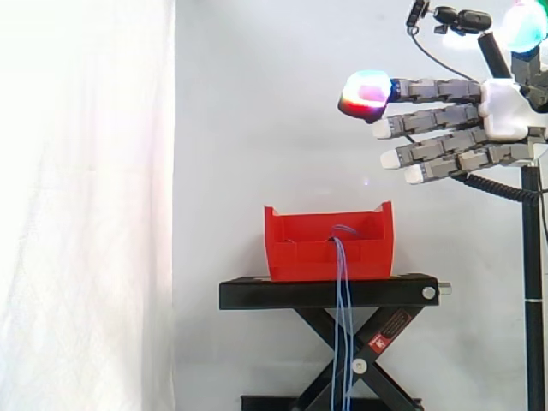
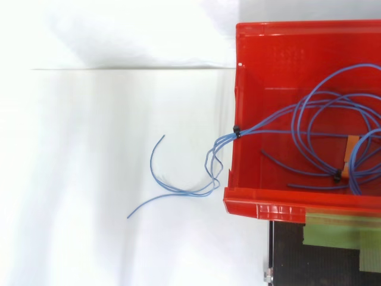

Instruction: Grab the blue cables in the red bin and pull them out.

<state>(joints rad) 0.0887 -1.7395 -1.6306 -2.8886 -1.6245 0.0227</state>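
All the fingers of your hand (image 1: 505, 107) are stretched out straight and apart, holding nothing. The hand hangs above the red bin (image 1: 325, 248), off to its right in the side view and well apart from it. Inside the bin the blue cables (image 2: 321, 113) lie in loose loops. A tied bundle of them runs over the bin's wall, with the tails hanging outside, down past the black stand (image 1: 325, 294) beneath the bin.

Watch for three things:
- If you close on only a strand or two, the other loops may be left in the bin.
- If you pull across the bin rather than up from it, the black tie (image 2: 237, 131) at its wall may snag and drag the bin along the stand.
- If you come down too deep, the pads may jam against the bin's floor.
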